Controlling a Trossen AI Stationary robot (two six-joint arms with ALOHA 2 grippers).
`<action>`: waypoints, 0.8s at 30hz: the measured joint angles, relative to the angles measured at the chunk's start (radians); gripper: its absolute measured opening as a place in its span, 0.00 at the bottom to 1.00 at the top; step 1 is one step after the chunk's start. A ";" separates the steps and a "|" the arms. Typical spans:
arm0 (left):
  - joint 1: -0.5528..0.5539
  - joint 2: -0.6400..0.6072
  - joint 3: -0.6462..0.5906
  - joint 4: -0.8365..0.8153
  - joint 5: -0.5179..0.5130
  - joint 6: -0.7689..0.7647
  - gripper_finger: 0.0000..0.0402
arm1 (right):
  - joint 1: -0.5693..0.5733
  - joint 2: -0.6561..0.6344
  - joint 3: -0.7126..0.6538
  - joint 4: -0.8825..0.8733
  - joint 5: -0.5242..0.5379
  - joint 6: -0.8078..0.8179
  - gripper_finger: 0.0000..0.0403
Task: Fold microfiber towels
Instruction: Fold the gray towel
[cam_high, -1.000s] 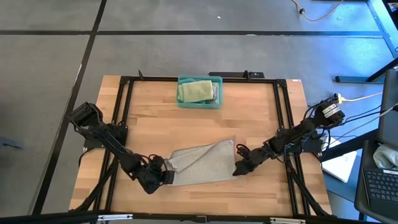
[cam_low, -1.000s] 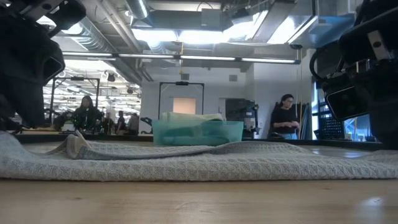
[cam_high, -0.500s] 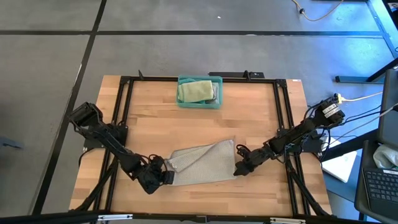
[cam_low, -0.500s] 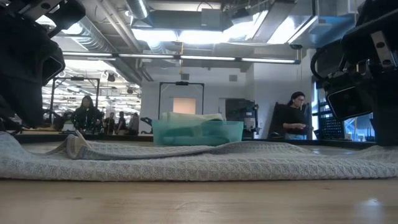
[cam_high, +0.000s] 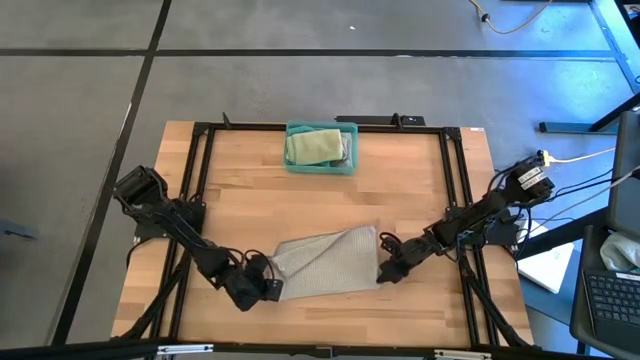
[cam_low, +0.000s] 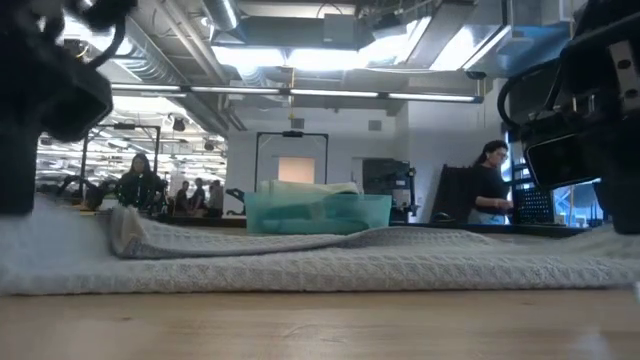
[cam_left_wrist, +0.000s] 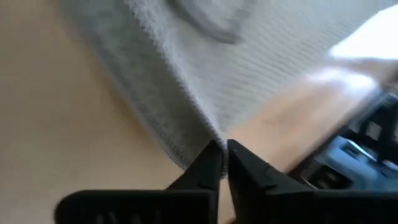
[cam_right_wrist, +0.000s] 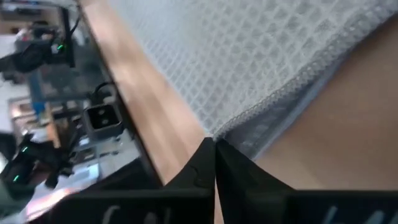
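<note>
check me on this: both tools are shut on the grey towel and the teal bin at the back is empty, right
Not quite. The bin is not empty: the high view shows a pale green towel folded inside it. The rest holds: the left tool and right tool are each shut on an edge of the grey towel.

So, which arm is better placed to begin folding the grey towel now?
Neither clearly; probably both together. The left gripper is shut on the grey towel's near-left corner, and the right gripper is shut on its right edge.
</note>
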 joint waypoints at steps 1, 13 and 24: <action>-0.004 0.000 0.000 0.028 -0.006 0.018 0.02 | 0.000 0.002 0.000 0.027 -0.013 -0.003 0.01; -0.086 -0.001 0.115 0.017 -0.050 0.089 0.00 | 0.027 -0.018 -0.001 0.258 -0.238 0.004 0.01; -0.168 -0.213 0.126 -0.149 -0.349 0.121 0.00 | -0.005 -0.292 0.000 0.269 -0.222 0.001 0.01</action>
